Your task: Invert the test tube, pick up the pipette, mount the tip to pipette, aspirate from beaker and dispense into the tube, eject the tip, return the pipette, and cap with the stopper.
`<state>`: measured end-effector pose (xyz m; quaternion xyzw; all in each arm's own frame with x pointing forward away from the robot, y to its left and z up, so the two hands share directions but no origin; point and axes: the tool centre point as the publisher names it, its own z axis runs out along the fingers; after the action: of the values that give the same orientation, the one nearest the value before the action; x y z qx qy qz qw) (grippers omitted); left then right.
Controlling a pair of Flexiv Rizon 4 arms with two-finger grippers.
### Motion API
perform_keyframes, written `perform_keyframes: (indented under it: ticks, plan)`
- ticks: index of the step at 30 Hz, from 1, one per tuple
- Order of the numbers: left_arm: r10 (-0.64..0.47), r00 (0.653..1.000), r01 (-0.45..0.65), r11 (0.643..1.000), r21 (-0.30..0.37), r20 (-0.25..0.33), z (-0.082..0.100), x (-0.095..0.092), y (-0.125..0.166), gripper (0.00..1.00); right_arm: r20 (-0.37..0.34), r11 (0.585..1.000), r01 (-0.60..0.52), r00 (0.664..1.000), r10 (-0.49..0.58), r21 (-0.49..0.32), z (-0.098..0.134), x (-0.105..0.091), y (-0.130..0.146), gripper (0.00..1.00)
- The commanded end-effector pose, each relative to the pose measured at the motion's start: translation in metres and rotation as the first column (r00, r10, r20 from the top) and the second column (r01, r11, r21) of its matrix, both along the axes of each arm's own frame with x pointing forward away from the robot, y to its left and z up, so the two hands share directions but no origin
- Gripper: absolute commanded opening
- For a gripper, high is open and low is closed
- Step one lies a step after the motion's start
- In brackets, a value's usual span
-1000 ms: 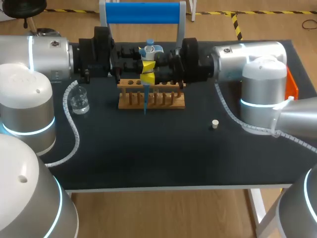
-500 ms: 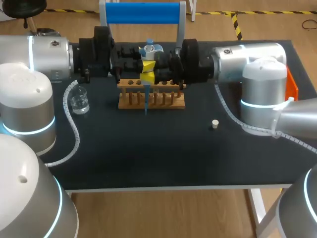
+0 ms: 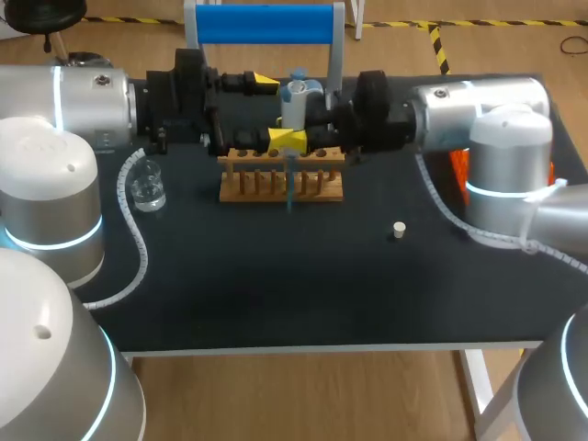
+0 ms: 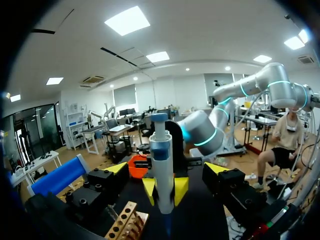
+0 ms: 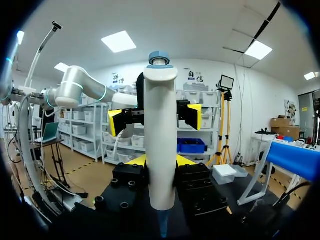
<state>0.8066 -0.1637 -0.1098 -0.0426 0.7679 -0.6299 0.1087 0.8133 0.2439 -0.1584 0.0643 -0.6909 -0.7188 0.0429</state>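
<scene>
Head view: on the dark worktop (image 3: 276,285), two arms meet above the wooden rack (image 3: 280,184). The right gripper (image 3: 288,138), reaching in from the right, has its jaws closed on the pipette (image 3: 294,96). The pipette stands upright, long axis vertical, with its blue tip (image 3: 290,191) pointing down by the rack. The left gripper (image 4: 166,169) faces it from the other side with jaws spread wide, gripping nothing; the left wrist view shows the pipette just ahead of them. The beaker (image 3: 147,190) of clear liquid sits well apart toward the robot's left, nearer the left arm than the arm carrying the pipette. With the tip apparently mounted, drawing liquid would likely send the right arm across to the beaker, keeping the tip vertical. The test tube cannot be made out. The small white stopper (image 3: 399,230) lies alone at the right.
</scene>
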Motion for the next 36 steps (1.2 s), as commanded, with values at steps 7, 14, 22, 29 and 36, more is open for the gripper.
perform_keyframes:
  ticks: [7,14,22,29,36]
  plan:
    - [0.001,1.0,-0.001,1.0,-0.002,0.002,-0.001,0.0,0.0,1.0,0.021,1.0,-0.006,1.0,0.006,-0.016,0.008,0.018,-0.071,0.0]
    - [0.001,1.0,-0.001,1.0,-0.002,0.002,-0.001,0.0,0.0,1.0,0.06,1.0,-0.014,0.998,0.015,-0.011,0.02,0.036,-0.119,0.0]
    - [0.001,1.0,-0.001,1.0,-0.002,0.002,-0.001,0.0,0.0,1.0,0.074,1.0,-0.009,0.997,0.011,-0.027,0.024,0.05,-0.168,0.0]
    - [0.001,1.0,-0.001,1.0,-0.002,0.002,-0.001,0.0,0.0,1.0,0.086,1.0,-0.006,0.996,0.008,-0.021,0.03,0.056,-0.207,0.0]
    - [0.001,1.0,-0.001,1.0,-0.002,0.002,-0.001,0.0,0.0,1.0,0.095,1.0,-0.006,0.995,0.008,-0.019,0.038,0.056,-0.242,0.0]
